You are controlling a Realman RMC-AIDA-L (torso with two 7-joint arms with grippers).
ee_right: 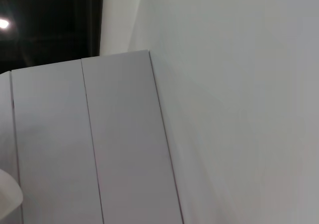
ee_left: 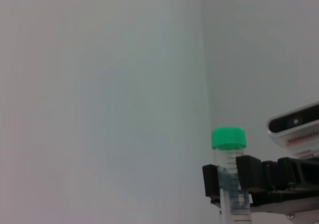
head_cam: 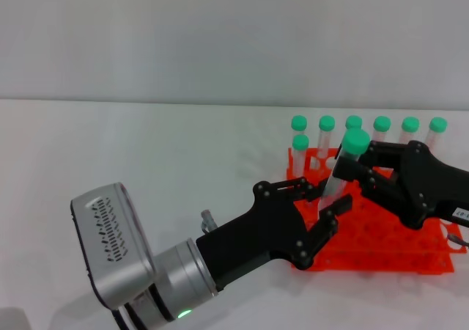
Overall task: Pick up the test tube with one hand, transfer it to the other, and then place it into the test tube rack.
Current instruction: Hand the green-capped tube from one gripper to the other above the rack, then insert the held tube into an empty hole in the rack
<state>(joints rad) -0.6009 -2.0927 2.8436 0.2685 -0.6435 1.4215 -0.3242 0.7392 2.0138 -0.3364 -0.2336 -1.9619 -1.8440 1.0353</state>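
The test tube (head_cam: 344,165), clear with a green cap, is held tilted in the air over the near left part of the orange-red test tube rack (head_cam: 381,249). My left gripper (head_cam: 331,196), on the silver arm with the green light, is closed around the tube's lower end. My right gripper (head_cam: 359,170) comes in from the right and is shut on the tube just under its cap. In the left wrist view the tube (ee_left: 229,149) stands between the right gripper's black fingers (ee_left: 249,173).
Several other green-capped tubes (head_cam: 354,123) stand in the rack's far rows. The rack sits on a white table (head_cam: 146,169). The right wrist view shows white wall panels (ee_right: 124,149) and a dark area with a light.
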